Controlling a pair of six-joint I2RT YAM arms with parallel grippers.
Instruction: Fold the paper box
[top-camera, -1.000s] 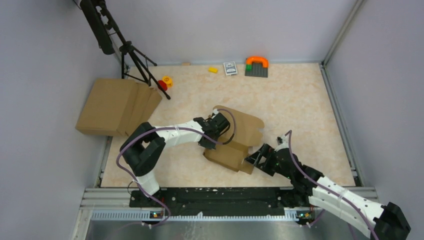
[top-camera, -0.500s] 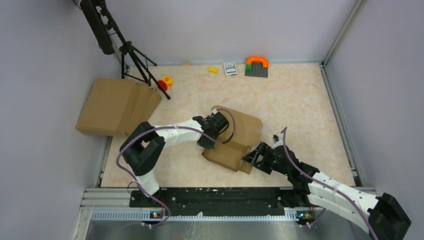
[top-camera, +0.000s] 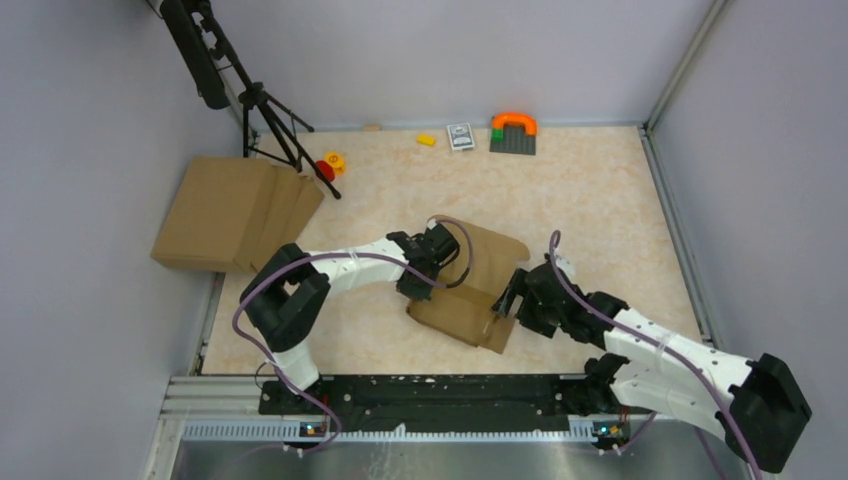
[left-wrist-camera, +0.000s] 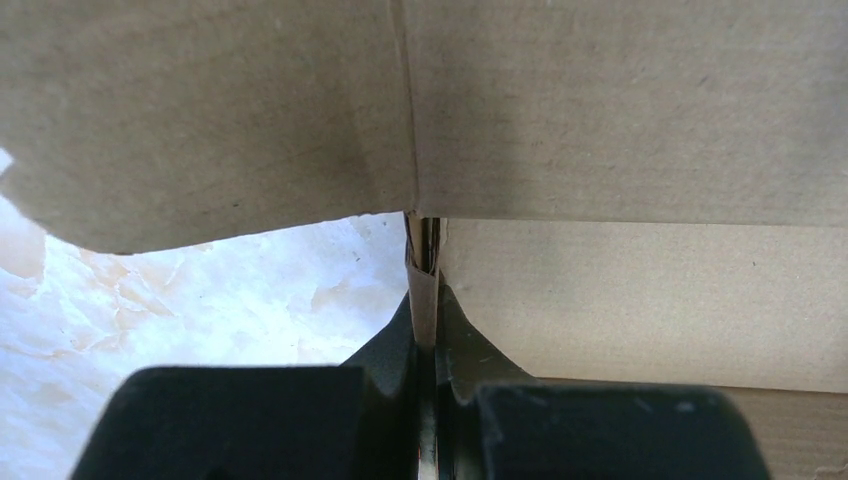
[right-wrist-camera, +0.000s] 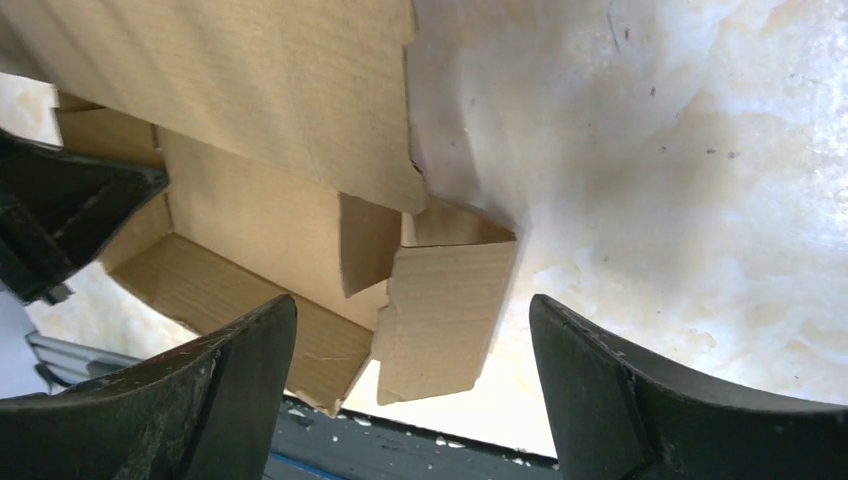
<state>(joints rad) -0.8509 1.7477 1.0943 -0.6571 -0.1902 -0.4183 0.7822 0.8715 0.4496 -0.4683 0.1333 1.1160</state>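
Paper box (top-camera: 488, 262), part hidden by left hand (left-wrist-camera: 425, 292) (clamped on its wall), right hand (right-wrist-camera: 412, 318) wide, empty

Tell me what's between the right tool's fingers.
An end flap of the box, table beyond it. The right wrist view shows it; the open right tool straddles it.

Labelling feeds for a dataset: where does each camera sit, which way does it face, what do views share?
Top external: above, behind the bases, looking down at the table; both arms, left gripper and right gripper at the paper box.
Left wrist: looks along its shut fingers pinching a box wall.
Right wrist: looks down between open fingers at a corner flap.
Shared: all show the box.
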